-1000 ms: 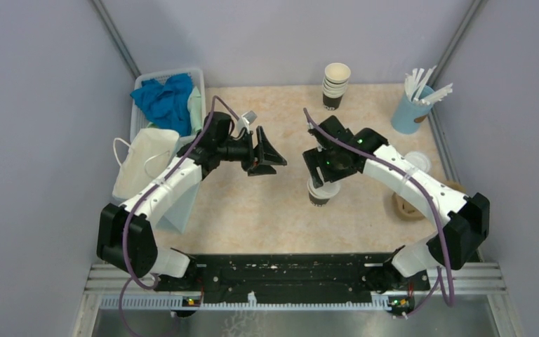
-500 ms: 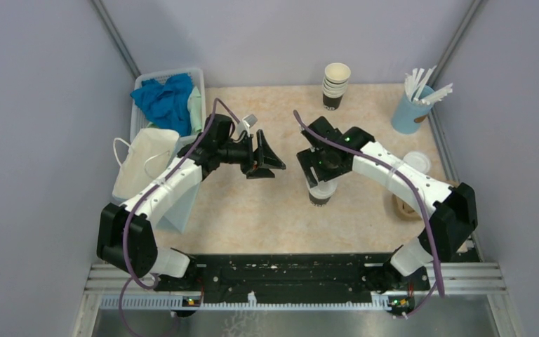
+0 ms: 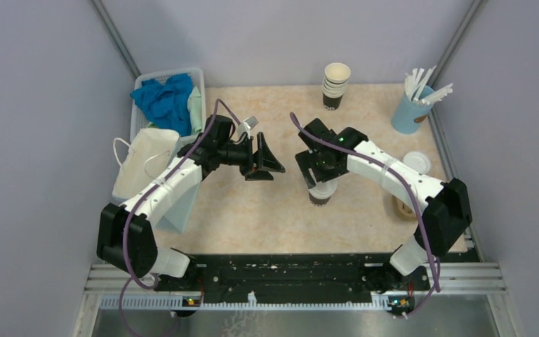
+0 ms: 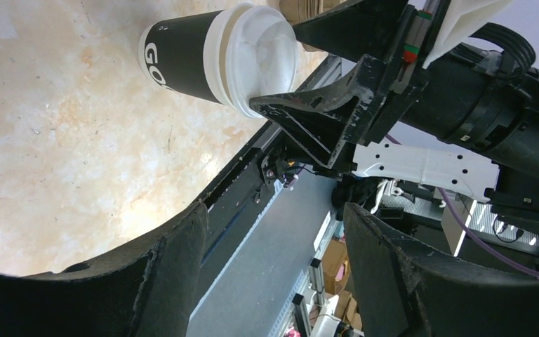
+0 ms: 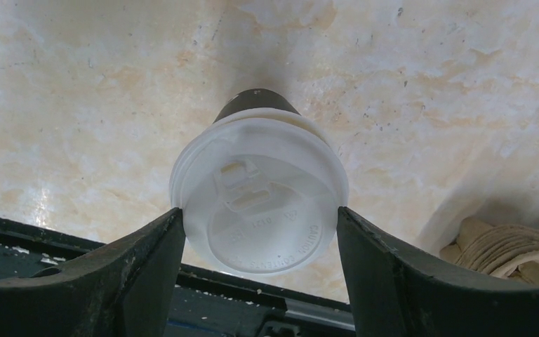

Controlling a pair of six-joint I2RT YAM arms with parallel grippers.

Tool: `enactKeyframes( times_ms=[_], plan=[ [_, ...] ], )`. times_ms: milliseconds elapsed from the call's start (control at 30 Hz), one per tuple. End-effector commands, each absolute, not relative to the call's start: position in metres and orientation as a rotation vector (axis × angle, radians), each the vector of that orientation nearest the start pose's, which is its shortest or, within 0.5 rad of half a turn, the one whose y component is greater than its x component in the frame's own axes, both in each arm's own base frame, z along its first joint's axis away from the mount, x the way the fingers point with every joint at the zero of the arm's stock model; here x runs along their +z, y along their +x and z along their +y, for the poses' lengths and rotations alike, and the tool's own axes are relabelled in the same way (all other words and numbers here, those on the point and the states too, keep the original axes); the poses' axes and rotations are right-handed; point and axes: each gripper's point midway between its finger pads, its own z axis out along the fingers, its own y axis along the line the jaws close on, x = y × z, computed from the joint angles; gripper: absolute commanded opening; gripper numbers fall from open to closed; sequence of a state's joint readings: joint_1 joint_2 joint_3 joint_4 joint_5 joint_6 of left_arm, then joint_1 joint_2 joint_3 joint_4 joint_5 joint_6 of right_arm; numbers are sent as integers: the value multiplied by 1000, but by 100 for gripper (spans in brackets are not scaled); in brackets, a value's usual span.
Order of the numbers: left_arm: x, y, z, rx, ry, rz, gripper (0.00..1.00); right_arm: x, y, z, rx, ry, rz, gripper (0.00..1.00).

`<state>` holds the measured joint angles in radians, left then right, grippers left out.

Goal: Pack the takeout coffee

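Black right gripper [image 5: 260, 210]: jaws wide, straddling the white lid [image 5: 260, 193] of the takeout coffee [image 3: 321, 194], fingers [image 5: 147, 267] at its rim, contact not certain. Cup upright mid-table on beige marbled tabletop [image 3: 253, 210]. Alongside, left gripper [image 4: 274, 217] spread wide in air, apart from cup. Grey walls [image 3: 42, 105] left, back, right; black rail [image 3: 281, 270] along near edge

Left tool [image 4: 275, 217]: both dark fingers [image 4: 168, 281] were spread wide at the bottom of my view, with nothing between them. Beyond them the takeout coffee [image 4: 182, 53] stood on the marbled counter [image 4: 56, 154], white lid on, white lettering on its dark side. The right tool [image 4: 275, 67] straddled the lid, one finger each side; I couldn't tell whether they touched it. A black rail [image 4: 238, 196] ran along the counter edge.
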<state>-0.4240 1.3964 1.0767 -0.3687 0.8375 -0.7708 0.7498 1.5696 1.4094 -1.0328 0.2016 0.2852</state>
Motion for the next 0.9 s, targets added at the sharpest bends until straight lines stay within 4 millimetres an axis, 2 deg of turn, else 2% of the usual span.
enactKeyframes(
  times_ms=[0, 367, 533, 733, 867],
  plan=[
    [242, 247, -278, -1551, 166, 2408, 77, 161, 266, 215, 24, -545, 2610, 75],
    [242, 247, -278, -1553, 173, 2411, 78, 156, 267, 215, 10, -541, 2614, 77],
    [242, 248, -279, -1556, 183, 2411, 78, 157, 268, 219, 30, -542, 2616, 82],
    [239, 249, -280, -1561, 189, 2420, 82, 178, 269, 221, 67, -519, 2593, 93],
    [237, 249, -287, -1577, 204, 2425, 84, 205, 266, 218, 140, -461, 2573, 97]
  ],
)
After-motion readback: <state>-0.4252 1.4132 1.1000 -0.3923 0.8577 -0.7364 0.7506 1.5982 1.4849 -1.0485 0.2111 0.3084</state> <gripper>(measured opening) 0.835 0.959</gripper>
